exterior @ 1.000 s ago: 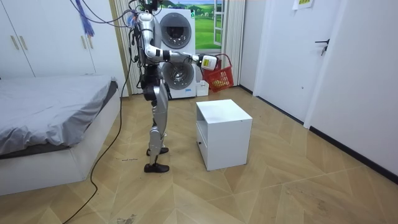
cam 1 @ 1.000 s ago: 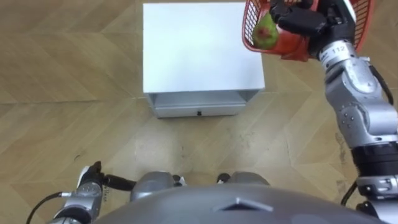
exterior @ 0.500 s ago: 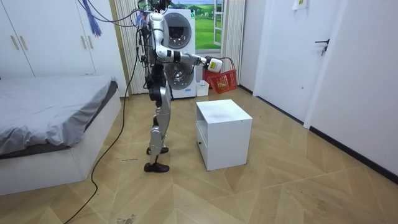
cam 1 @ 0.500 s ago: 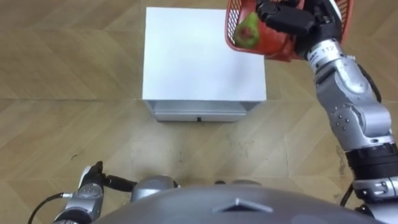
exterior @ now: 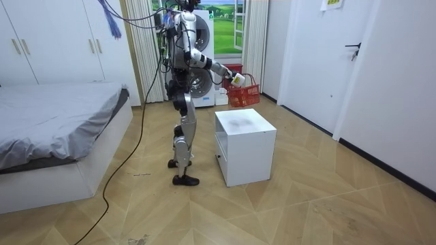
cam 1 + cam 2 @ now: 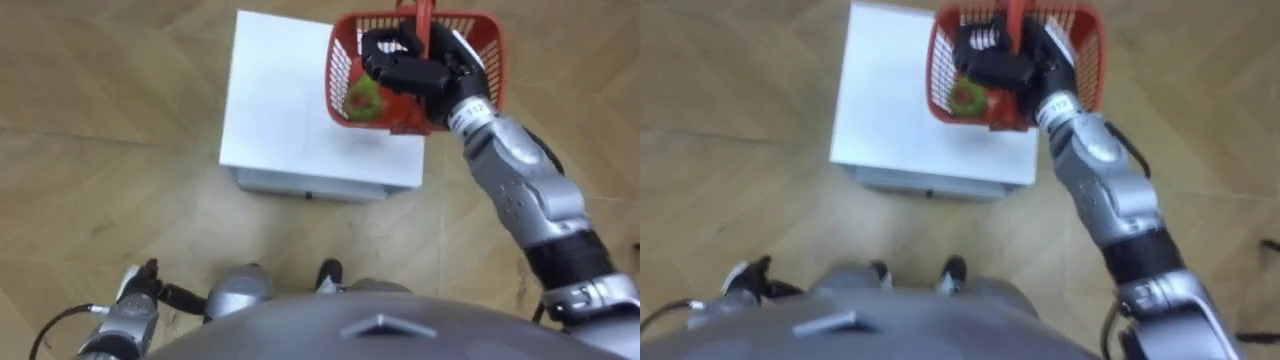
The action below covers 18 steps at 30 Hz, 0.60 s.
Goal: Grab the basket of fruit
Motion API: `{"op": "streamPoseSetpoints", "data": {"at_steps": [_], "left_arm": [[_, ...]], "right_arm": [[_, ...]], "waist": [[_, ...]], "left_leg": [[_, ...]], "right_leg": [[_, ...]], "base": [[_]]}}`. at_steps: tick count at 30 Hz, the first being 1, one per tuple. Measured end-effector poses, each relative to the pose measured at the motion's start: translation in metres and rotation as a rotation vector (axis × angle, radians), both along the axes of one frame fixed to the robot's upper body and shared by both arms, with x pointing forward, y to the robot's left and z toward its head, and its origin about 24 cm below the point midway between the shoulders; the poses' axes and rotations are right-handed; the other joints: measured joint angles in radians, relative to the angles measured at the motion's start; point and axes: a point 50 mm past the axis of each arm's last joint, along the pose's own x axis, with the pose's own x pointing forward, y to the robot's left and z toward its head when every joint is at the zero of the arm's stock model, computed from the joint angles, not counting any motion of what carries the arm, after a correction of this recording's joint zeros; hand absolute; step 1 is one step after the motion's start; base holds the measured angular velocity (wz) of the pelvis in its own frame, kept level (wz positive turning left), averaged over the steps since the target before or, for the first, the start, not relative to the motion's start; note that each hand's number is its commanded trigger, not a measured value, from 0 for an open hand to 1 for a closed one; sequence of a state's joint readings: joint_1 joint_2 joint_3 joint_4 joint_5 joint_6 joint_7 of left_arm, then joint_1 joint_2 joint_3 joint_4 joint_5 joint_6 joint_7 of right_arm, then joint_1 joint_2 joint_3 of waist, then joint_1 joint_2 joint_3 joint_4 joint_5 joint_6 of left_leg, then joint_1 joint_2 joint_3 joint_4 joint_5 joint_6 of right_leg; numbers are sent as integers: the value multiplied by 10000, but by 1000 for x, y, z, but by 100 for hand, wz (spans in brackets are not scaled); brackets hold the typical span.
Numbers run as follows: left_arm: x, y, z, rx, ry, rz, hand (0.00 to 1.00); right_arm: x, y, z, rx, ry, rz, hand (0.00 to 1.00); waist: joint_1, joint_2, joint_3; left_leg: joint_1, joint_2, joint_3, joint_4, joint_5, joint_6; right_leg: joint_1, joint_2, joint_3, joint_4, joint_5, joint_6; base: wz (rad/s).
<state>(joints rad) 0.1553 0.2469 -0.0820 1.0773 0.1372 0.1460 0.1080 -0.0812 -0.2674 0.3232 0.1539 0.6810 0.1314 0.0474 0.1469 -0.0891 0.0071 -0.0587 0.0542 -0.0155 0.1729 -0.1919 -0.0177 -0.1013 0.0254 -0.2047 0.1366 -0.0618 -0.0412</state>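
Red fruit basket (image 6: 485,55) held above the desk (image 6: 280,110), right hand (image 6: 405,72) clamped on its handle.
Left hand (image 6: 137,305) low at near left, open. Basket with green pear (image 6: 362,97) hangs over the desk's far right corner. Keep the handle grip firm and the basket level so the fruit stays in.

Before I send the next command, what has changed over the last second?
The robot stepped closer to the white cabinet. Its right robot hand, still curled on the red fruit basket, swung it left and lower, from beyond the cabinet's far right corner to above its top. Nothing was let go; the green fruit stays inside and the left robot hand stays low at its side.
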Motion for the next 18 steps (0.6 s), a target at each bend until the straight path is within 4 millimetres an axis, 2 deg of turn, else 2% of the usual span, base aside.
{"op": "streamPoseSetpoints", "data": {"at_steps": [3,6,10,18], "left_arm": [[-4,-1,-1,-23,151,-5,0],[-7,-2,-2,-74,213,11,0],[-6,-8,-3,-194,234,-39,0],[-8,-16,-6,-451,367,-210,0]], "right_arm": [[-4,4,-10,215,432,67,100],[-8,5,-20,384,946,145,100],[-9,9,-22,602,1044,324,100],[-17,13,-48,1114,2223,-131,100]], "waist": [[45,162,82],[105,317,47],[113,569,59],[194,665,80]], "left_leg": [[-37,-106,102,-21,3,5],[-150,-200,100,4,4,6],[-306,-255,98,106,4,7],[-458,-341,84,167,10,19]], "right_leg": [[54,-140,-186,8,-117,143],[6,-234,-258,7,-191,219],[-47,-300,-424,17,-228,270],[-66,-398,-534,40,-365,315]], "base": [[17],[5],[9],[9]]}}
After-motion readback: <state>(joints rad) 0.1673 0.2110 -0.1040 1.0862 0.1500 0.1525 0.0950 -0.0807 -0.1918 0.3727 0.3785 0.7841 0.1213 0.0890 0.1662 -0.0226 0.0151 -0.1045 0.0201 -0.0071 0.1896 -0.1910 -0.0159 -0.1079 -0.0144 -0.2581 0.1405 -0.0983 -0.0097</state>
